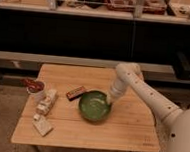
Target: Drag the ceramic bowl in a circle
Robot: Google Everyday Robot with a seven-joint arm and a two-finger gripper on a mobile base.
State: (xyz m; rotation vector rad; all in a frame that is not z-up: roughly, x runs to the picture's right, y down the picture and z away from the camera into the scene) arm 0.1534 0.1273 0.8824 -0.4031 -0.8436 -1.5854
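Note:
The ceramic bowl (93,106) is wide, round and glossy green. It sits upright near the middle of the wooden table (128,136). My gripper (109,99) comes down at the bowl's right rim, at the end of the white arm (147,95) that reaches in from the right. The gripper tip touches or overlaps the rim; how it holds the bowl does not show.
A brown bar (76,93) lies just left of the bowl, close to its rim. A small white cup with red contents (34,88) stands at the left edge. Two white packets (47,102) (43,127) lie front left. Dark shelving runs behind the table.

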